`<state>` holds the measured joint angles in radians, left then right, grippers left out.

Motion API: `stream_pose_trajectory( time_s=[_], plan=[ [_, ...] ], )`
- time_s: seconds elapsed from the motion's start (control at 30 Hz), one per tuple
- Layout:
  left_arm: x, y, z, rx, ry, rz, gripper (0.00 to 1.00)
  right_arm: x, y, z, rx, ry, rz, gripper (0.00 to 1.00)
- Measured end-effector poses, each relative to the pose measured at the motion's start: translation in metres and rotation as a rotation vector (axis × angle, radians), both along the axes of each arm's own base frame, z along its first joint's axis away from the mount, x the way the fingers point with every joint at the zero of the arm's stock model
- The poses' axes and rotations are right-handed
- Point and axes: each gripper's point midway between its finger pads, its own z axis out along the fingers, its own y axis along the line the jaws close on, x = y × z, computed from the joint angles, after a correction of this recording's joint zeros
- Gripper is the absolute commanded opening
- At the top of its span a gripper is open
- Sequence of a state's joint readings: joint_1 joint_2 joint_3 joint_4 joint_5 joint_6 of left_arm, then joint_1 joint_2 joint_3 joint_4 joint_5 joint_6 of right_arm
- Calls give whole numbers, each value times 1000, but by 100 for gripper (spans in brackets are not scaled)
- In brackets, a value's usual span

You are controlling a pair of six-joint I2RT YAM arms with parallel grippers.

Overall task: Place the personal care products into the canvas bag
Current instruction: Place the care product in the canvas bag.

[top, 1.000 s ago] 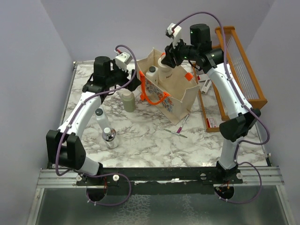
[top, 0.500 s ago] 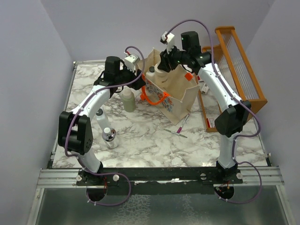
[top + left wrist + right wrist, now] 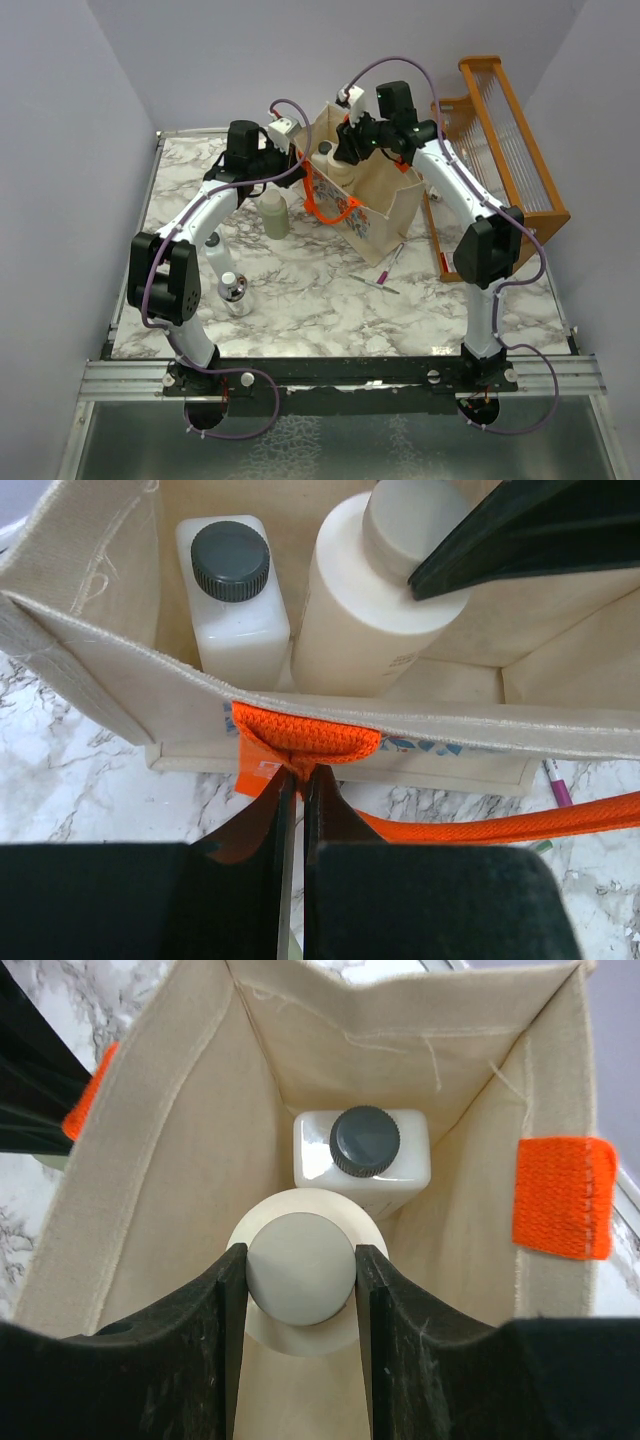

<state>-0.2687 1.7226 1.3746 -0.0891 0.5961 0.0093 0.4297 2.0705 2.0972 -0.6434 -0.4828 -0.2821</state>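
The canvas bag (image 3: 380, 195) stands upright at the middle back. Inside it are a square white bottle with a dark cap (image 3: 362, 1145) and a round white bottle with a grey cap (image 3: 300, 1268). My right gripper (image 3: 300, 1265) reaches into the bag (image 3: 150, 1160) from above, shut on the grey cap. My left gripper (image 3: 299, 772) is shut on the bag's orange handle (image 3: 305, 738) just below the rim (image 3: 120, 630). On the table to the left stand an olive bottle (image 3: 273, 215) and a short clear bottle with a chrome cap (image 3: 235, 293). A pale bottle (image 3: 215, 255) is partly hidden by the left arm.
An orange wooden slatted rack (image 3: 510, 150) leans at the back right. A pen (image 3: 385, 268) and another thin stick lie on the marble in front of the bag. Purple walls close the table on the left, right and back.
My left gripper moved right to the bag and closed on the orange handle. My right gripper came down and left, lowering the round white bottle into the bag.
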Motion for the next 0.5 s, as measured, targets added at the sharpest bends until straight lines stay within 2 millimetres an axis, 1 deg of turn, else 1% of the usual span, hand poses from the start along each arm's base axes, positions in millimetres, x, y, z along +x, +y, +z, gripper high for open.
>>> stream_pose_trajectory(
  time_s=[0.07,0.17,0.23,0.3,0.5],
  plan=[
    [0,0,0,0,-1,0,0,1,0,-11,-11,4,2,1],
    [0,0,0,0,-2,-1,0,-1,-3,-31,-38,28,4,1],
    [0,0,0,0,-2,0,0,-3,-5,-41,-54,40,5,1],
    [0,0,0,0,-2,0,0,-2,-5,-43,-61,38,6,1],
    [0,0,0,3,-2,-1,0,5,-3,-40,-55,-2,13,1]
  ],
)
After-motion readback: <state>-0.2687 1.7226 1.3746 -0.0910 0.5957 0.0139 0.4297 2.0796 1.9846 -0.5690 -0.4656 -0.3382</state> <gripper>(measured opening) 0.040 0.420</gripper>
